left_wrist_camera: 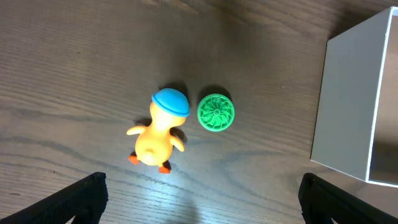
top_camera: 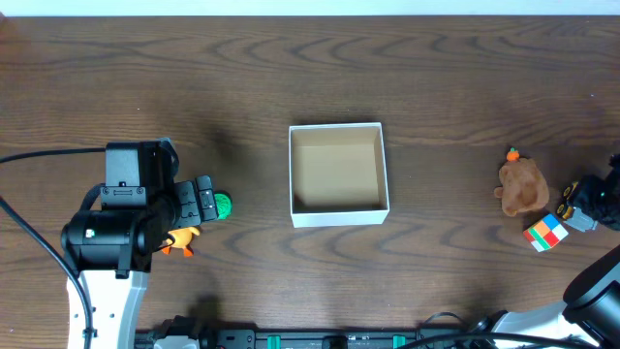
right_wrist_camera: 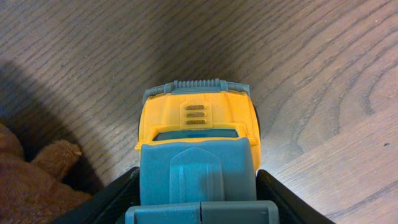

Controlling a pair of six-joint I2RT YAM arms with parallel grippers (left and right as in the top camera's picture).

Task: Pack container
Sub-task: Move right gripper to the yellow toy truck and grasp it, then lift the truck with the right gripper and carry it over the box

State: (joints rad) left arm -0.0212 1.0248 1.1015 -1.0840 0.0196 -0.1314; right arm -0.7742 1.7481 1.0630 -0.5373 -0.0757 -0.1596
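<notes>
The container [top_camera: 338,215], a white-walled square box with a tan inside, stands empty at the table's middle; its white wall shows in the left wrist view [left_wrist_camera: 348,106]. My left gripper [top_camera: 201,205] [left_wrist_camera: 202,199] is open and empty above the table, with a yellow duck with a blue cap [top_camera: 181,240] [left_wrist_camera: 158,137] and a green ridged disc [top_camera: 223,205] [left_wrist_camera: 216,112] lying just ahead of it. My right gripper [top_camera: 581,206] [right_wrist_camera: 198,205] at the far right is shut on a yellow and grey-blue toy truck [right_wrist_camera: 198,124], one finger against each side.
A brown plush toy [top_camera: 523,186] [right_wrist_camera: 25,186] lies just left of the right gripper, with a colourful cube [top_camera: 545,233] in front of it. Dark wooden table [top_camera: 455,78] all round.
</notes>
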